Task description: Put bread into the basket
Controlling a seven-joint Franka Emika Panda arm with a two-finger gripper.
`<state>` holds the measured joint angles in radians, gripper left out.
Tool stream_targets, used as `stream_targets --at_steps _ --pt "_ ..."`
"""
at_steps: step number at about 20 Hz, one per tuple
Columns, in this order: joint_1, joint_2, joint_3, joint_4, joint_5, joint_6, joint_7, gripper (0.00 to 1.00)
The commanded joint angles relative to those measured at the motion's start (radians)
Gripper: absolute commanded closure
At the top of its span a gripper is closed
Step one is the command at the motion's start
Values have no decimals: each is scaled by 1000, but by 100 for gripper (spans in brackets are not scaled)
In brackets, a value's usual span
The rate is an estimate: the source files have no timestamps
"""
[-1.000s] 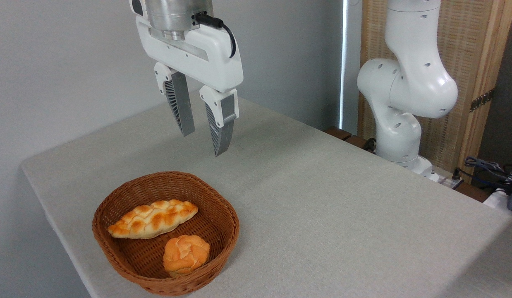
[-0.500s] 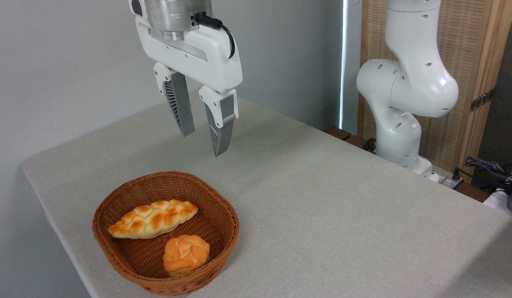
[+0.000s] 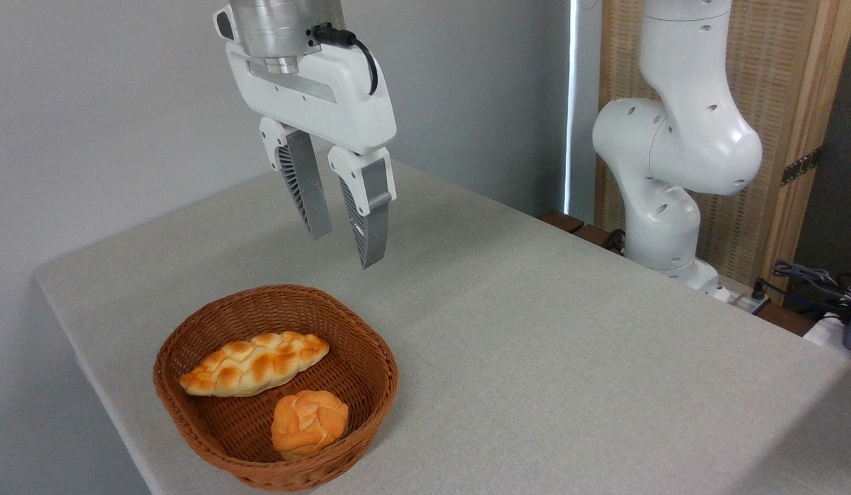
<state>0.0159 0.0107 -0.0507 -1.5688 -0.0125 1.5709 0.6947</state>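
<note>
The bread (image 3: 309, 423), a small round orange-golden bun with a cracked top, lies inside the basket (image 3: 379, 357) near its front rim. That brown wicker basket sits at the table's front left. My gripper (image 3: 346, 251) hangs well above the basket's far rim, open, with nothing between its grey ribbed fingers (image 3: 303, 189).
A long braided loaf (image 3: 255, 364) with browned patches lies in the basket behind the bun. The arm's white base (image 3: 673, 179) stands at the table's far right. Cables (image 3: 814, 278) lie beyond the right edge. A wooden screen stands behind the arm.
The gripper has turned a little and dropped slightly, its fingertips shifting a bit rightward. The bun, loaf and basket have not moved.
</note>
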Motion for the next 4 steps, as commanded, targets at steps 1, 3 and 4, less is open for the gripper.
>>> stream_targets --at_steps 1,3,4 --pt "9 3 -8 15 14 -58 -14 0" --pt "9 3 -8 15 14 -58 -12 0" --pt "9 3 -6 16 14 -58 -11 0"
